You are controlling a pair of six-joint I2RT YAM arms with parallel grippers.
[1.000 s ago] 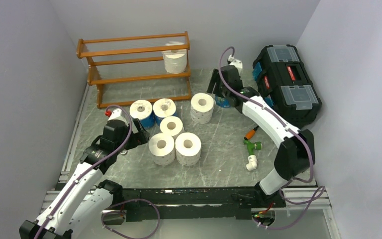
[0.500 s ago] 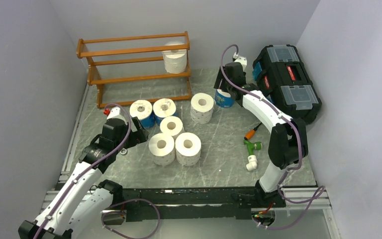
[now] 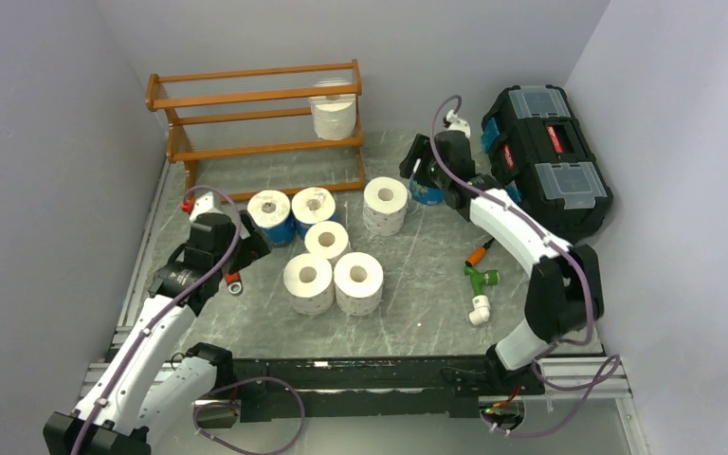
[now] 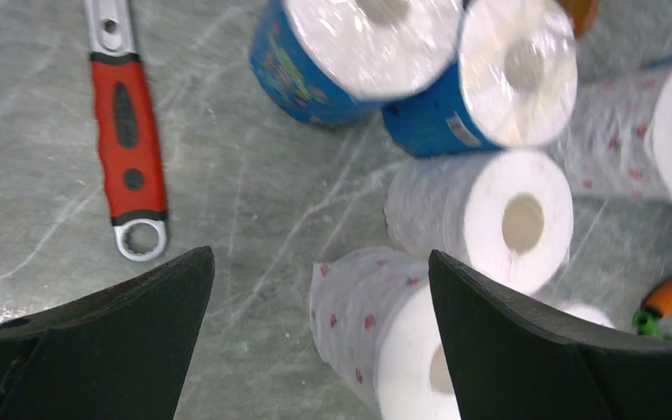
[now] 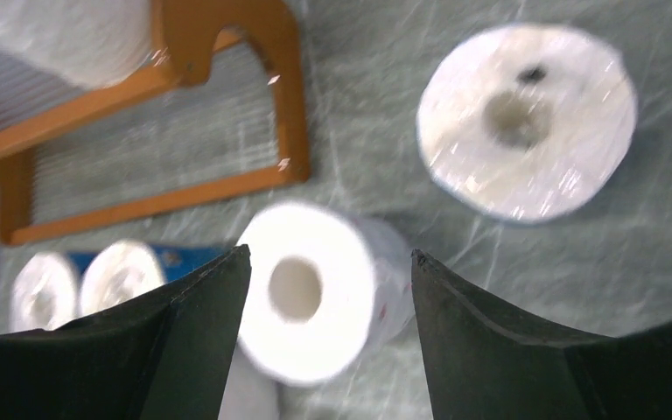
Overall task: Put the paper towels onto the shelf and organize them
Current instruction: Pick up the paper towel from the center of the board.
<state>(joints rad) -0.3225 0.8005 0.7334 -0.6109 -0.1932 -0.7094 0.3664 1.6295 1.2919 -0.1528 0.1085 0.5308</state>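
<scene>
The orange-brown shelf (image 3: 256, 133) stands at the back left with one white paper towel roll (image 3: 333, 116) on its middle tier. Several rolls stand clustered on the table: two blue-wrapped (image 3: 269, 216) and several white (image 3: 332, 275), one (image 3: 385, 205) set apart. Another blue-wrapped roll (image 3: 427, 193) stands just below my right gripper (image 3: 417, 166). In the right wrist view the right gripper (image 5: 330, 252) is open and empty above a white roll (image 5: 315, 289); the wrapped roll (image 5: 529, 118) lies beyond. My left gripper (image 4: 317, 254) is open and empty, left of the cluster, over bare table.
A black toolbox (image 3: 545, 156) sits at the back right. An orange-handled screwdriver and a green and white fitting lie right of the rolls. A red-handled wrench (image 4: 127, 131) lies by the left gripper; it also shows in the top view (image 3: 233, 282). Grey walls close in the table.
My right gripper drew back from the blue-wrapped roll, leaving it standing, then came forward over it again. My left arm shifted slightly left, uncovering more of the wrench.
</scene>
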